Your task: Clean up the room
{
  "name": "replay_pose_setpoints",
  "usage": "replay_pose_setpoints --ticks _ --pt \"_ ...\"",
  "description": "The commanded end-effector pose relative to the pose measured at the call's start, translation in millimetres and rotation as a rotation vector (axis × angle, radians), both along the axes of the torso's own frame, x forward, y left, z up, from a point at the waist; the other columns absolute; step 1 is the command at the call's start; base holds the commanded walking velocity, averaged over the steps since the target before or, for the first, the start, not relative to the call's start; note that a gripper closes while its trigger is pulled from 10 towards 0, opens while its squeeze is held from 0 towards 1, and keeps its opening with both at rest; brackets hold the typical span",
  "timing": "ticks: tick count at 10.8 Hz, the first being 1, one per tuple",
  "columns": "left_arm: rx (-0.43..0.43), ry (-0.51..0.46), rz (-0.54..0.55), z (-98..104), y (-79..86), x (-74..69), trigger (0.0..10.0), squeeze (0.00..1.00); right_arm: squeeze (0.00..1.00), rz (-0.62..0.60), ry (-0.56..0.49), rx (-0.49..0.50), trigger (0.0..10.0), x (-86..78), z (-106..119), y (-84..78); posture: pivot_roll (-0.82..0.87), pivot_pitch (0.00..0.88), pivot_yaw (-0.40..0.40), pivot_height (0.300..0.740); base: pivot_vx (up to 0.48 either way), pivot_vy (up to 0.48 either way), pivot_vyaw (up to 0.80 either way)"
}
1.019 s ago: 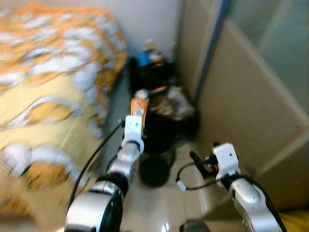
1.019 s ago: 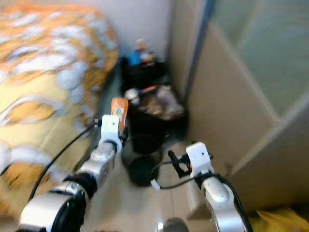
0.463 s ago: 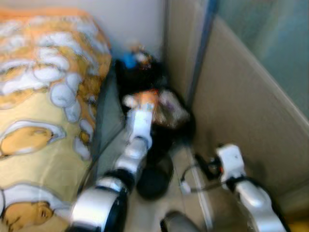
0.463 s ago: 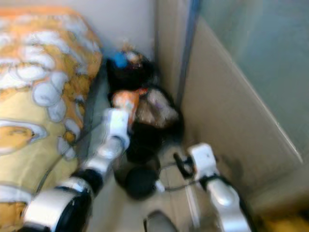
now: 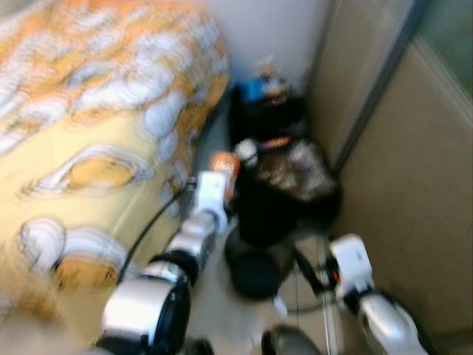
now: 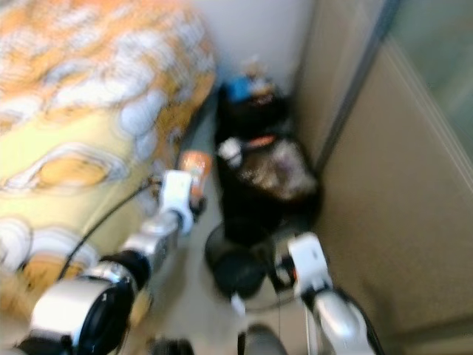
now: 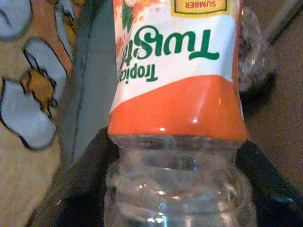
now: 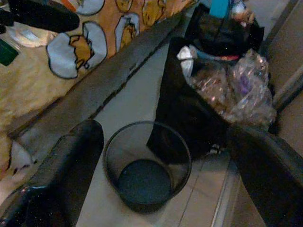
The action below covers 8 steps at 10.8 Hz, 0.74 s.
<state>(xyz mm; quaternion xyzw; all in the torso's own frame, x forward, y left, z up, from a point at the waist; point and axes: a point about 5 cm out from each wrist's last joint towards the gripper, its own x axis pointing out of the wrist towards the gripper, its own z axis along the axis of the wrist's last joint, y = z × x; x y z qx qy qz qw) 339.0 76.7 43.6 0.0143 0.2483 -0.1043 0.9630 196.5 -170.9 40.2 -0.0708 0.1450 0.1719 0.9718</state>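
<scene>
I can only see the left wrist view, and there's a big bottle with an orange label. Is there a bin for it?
Observer: Yes, a round black bin stands on the floor, empty inside.
Operator: Is my bottle over it?
Observer: No. The left claw holds the bottle beside the bed, not above the bin.
Operator: What's next to the bin?
Observer: A stuffed black trash bag, just behind it.

Head views motion-blurred and bright; wrist views dimmer, sharper.
</scene>
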Motion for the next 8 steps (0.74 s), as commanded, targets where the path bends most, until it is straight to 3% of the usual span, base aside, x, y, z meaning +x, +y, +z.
replay_pose_setpoints --ticks 1,2,4,8 --pt "0.018 -0.019 -0.042 7.2 -7.4 4.0 10.0 0.00 0.00 -0.016 -0.004 -0.023 10.0 -12.9 7.4 -7.4 -0.45 0.237 0.012 0.727 0.000 0.000 0.00" --pt "0.016 -0.002 -0.035 4.4 -6.7 2.3 10.0 0.00 0.00 -0.018 0.006 -0.029 10.0 -20.7 8.4 -8.5 -0.46 0.255 0.008 0.727 0.000 0.000 0.00" --pt "-0.014 0.070 -0.048 -10.5 -10.0 -9.7 10.0 0.00 0.00 -0.023 0.055 -0.044 10.0 -52.0 15.2 -9.5 -0.51 0.328 -0.005 0.727 0.000 0.000 0.00" --pt "0.064 0.023 -0.115 -9.4 -12.9 -10.1 10.0 0.00 0.00 0.025 0.093 0.013 10.0 -85.7 30.7 4.6 -0.55 0.377 -0.003 0.727 0.000 0.000 0.00"
